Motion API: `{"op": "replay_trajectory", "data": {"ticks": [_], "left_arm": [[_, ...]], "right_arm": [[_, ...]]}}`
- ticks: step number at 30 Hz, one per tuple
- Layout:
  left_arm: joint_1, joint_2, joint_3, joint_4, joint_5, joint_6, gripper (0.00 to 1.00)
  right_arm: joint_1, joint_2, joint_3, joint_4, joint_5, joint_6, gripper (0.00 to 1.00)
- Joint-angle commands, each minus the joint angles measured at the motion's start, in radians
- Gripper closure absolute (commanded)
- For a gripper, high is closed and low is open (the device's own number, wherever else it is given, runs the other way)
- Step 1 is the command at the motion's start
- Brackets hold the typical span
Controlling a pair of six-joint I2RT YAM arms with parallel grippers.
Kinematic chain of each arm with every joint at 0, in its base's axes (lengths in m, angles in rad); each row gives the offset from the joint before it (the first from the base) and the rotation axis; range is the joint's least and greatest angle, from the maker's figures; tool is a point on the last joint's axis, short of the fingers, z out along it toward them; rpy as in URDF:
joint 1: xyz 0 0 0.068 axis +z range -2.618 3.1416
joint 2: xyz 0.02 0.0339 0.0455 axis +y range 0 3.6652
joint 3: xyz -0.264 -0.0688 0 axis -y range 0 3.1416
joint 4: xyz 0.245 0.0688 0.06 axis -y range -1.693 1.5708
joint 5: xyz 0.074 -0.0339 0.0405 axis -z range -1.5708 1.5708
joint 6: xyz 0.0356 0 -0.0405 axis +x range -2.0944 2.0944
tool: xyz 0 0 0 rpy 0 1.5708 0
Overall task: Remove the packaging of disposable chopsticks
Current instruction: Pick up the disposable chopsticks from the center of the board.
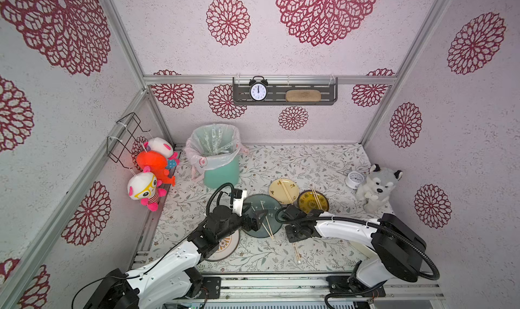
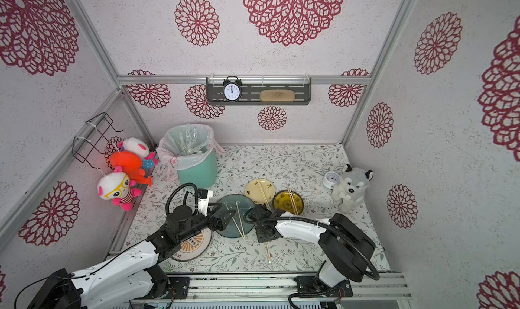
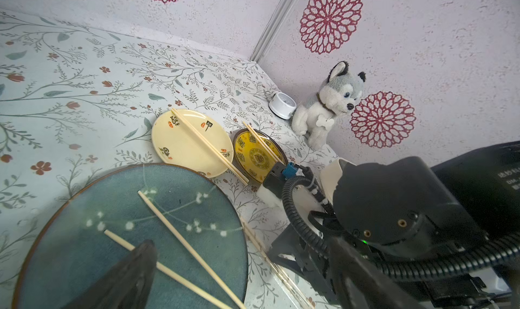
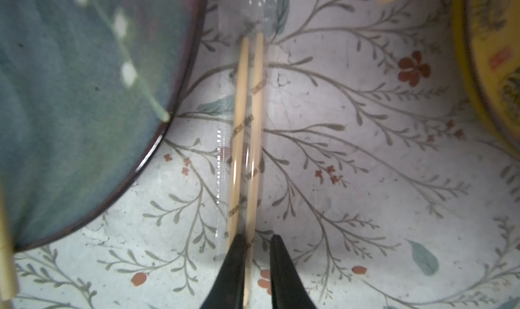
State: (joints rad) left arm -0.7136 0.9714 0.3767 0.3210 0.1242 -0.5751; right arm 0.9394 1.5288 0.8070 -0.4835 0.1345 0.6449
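Left gripper (image 1: 254,213): wide open, blue plate (image 3: 70,237) beneath | Right gripper (image 4: 254,245): narrowly parted astride disposable chopsticks (image 4: 257,110) in packaging (image 4: 222,158); grip unclear

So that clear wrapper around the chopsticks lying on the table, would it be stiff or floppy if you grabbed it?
Probably floppy: the clear wrapper looks thin, and its empty end beyond the chopsticks is crumpled. Likely slippery too, given its glossy glints. The sticks inside should keep the middle straight.
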Motion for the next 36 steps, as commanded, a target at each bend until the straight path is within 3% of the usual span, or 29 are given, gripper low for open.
{"op": "replay_trajectory", "data": {"ticks": [1, 7, 16, 21, 27, 36], "left_arm": [[-0.012, -0.016, -0.004, -0.01, -0.013, 0.012, 0.02], [-0.012, -0.019, -0.002, -0.017, -0.014, 0.014, 0.02], [-0.012, -0.017, -0.001, -0.022, -0.017, 0.016, 0.02], [-0.012, -0.024, 0.0, -0.033, -0.014, 0.016, 0.02], [-0.012, -0.066, -0.026, -0.031, -0.036, 0.02, 0.02], [-0.012, -0.059, -0.025, -0.032, -0.038, 0.022, 0.02]], "right_arm": [[0.002, -0.056, 0.007, -0.015, 0.025, 0.014, 0.8], [0.003, -0.09, -0.001, -0.001, 0.007, 0.014, 0.76], [0.008, 0.028, 0.017, -0.006, -0.015, -0.006, 0.75], [0.007, 0.107, 0.054, -0.107, 0.014, -0.014, 0.75], [-0.022, 0.162, -0.013, -0.089, -0.067, -0.025, 0.75], [-0.032, 0.11, -0.023, -0.131, -0.045, -0.025, 0.94]]}}
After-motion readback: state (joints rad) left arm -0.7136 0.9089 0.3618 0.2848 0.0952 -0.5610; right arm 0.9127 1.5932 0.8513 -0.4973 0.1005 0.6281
